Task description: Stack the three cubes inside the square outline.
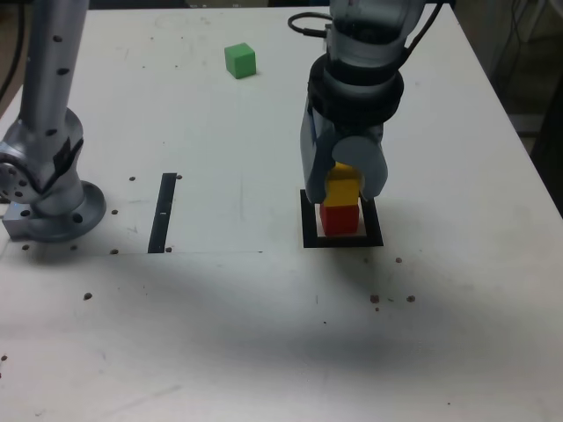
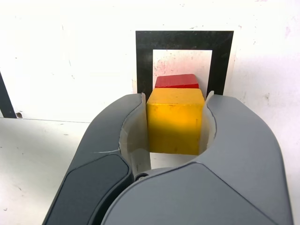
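Note:
A red cube point(image 1: 339, 219) stands inside the black square outline point(image 1: 310, 230) on the white table. Directly on top of it sits a yellow cube point(image 1: 342, 188), and my gripper point(image 1: 344, 180) is shut on that yellow cube from above. In the wrist view the yellow cube point(image 2: 175, 121) is pinched between the two grey jaws, with the red cube point(image 2: 176, 81) showing just past it inside the square outline point(image 2: 144, 56). A green cube point(image 1: 239, 61) lies alone far back on the table, toward the exterior view's left.
A narrow black strip point(image 1: 164, 212) is taped flat on the table left of the outline in the exterior view. The arm's grey base point(image 1: 48, 189) stands at that view's left edge. A black cable point(image 1: 303, 25) loops near the back.

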Tool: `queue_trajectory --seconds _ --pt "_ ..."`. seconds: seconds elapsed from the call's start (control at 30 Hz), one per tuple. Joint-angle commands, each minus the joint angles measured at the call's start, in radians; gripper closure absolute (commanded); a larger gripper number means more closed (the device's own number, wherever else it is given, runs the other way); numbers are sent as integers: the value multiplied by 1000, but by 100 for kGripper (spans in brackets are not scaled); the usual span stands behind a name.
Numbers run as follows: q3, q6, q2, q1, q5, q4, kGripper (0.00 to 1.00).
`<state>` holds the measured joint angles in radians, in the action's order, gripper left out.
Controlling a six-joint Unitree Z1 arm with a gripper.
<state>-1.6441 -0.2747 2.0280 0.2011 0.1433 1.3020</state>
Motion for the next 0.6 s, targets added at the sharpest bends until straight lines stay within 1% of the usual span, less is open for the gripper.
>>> queue_trajectory --seconds 0.0,0.23,0.4,0.5,0.57 --pt "-4 2 5 -1 1 -4 76" --pt "4 6 12 -2 8 -14 67" --pt "-4 7 10 -2 7 3 59" --pt "-10 9 10 -2 3 14 50" --pt "-10 10 10 -2 0 15 42"
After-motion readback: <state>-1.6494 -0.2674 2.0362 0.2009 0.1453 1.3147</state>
